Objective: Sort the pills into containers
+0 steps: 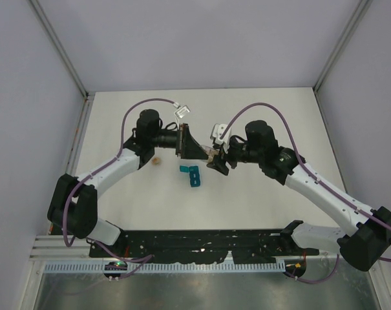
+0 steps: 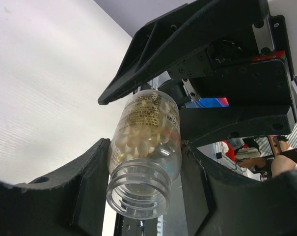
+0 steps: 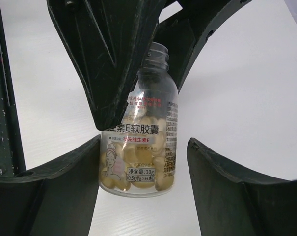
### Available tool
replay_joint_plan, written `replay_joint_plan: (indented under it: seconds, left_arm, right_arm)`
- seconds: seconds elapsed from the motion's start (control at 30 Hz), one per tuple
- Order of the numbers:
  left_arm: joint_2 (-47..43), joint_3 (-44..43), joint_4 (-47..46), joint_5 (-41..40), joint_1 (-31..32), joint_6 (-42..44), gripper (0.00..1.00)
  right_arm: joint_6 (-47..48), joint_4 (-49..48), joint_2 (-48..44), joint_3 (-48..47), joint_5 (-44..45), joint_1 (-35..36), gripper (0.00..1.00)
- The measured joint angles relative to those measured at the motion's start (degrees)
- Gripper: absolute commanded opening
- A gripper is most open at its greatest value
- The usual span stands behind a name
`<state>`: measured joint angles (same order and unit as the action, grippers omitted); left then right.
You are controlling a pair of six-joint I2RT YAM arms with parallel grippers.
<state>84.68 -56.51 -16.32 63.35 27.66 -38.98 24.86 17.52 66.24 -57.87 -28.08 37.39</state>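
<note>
A clear vial (image 2: 147, 147) with a printed label, its mouth uncapped, holds the pale yellow pills (image 3: 160, 179). My left gripper (image 2: 144, 172) is shut on the vial near its neck and holds it above the table. My right gripper (image 3: 143, 172) is open around the vial's base (image 3: 138, 162), with its left finger at the glass and a gap on the right. In the top view both grippers (image 1: 195, 150) (image 1: 216, 161) meet at mid-table. The teal container strip (image 1: 192, 174) lies on the table just in front of them, with one lid apparently open.
A round tan cap disc (image 1: 156, 160) lies on the table left of the strip, under the left arm. Grey walls enclose the white table (image 1: 260, 194) on three sides. The black mounting rail (image 1: 201, 242) runs along the near edge.
</note>
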Motion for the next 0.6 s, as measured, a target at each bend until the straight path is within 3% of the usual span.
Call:
replay_joint_plan:
  seconds: [0.2,0.47,0.6]
  left_arm:
    - [-0.15,0.22,-1.49,0.15,-0.11,-1.14,0.0]
    - [-0.42,0.26,-0.76,0.13,-0.28,-0.57,0.0]
    - [-0.61,0.26,0.42,-0.24,-0.28,0.79,0.0]
  right_arm:
    - [-0.15,-0.33,-0.02,0.0,-0.37,0.0,0.6]
    - [-0.42,-0.39,0.0,0.0,-0.55,0.02,0.65]
    - [-0.44,-0.35,0.02,0.0,-0.52,0.02,0.57]
